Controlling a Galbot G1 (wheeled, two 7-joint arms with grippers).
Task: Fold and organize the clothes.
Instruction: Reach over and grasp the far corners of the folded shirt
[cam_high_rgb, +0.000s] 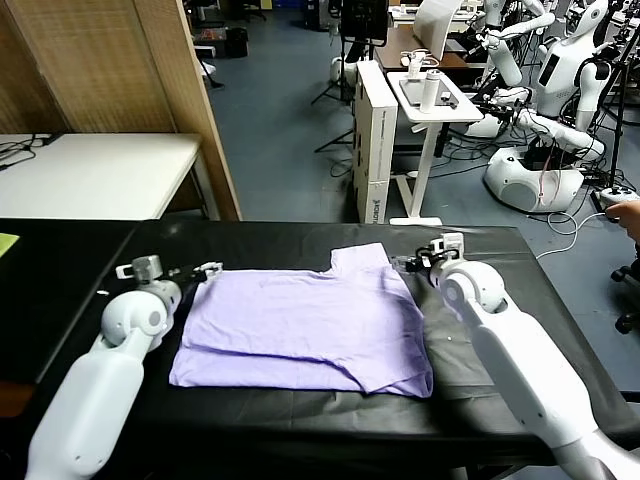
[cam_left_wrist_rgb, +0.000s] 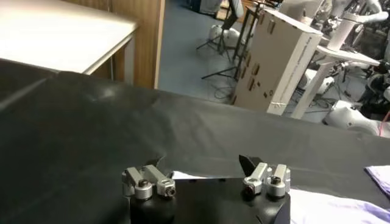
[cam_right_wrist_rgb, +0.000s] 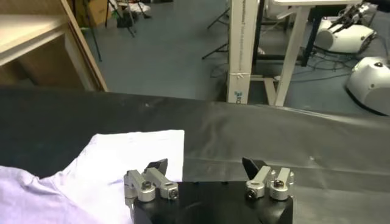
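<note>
The clothes are one light lavender T-shirt (cam_high_rgb: 300, 325) lying flat and partly folded on the black table (cam_high_rgb: 500, 250), with a sleeve (cam_high_rgb: 360, 258) sticking out toward the far edge. My left gripper (cam_high_rgb: 198, 271) hovers open at the shirt's far left corner, nothing between its fingers. In the left wrist view the left gripper (cam_left_wrist_rgb: 201, 165) stands wide over a pale edge of the shirt (cam_left_wrist_rgb: 329, 207). My right gripper (cam_high_rgb: 414, 262) is open just right of the sleeve. In the right wrist view the right gripper (cam_right_wrist_rgb: 205, 164) spans the edge of the sleeve (cam_right_wrist_rgb: 122, 155) and bare table.
Behind the table stand a white table (cam_high_rgb: 90, 170), a wooden panel (cam_high_rgb: 190, 100), a tall cardboard box (cam_high_rgb: 375, 130) and a white stand (cam_high_rgb: 430, 100). Other robots (cam_high_rgb: 560, 70) crowd the back right. A person's hand (cam_high_rgb: 625, 212) shows at the right edge.
</note>
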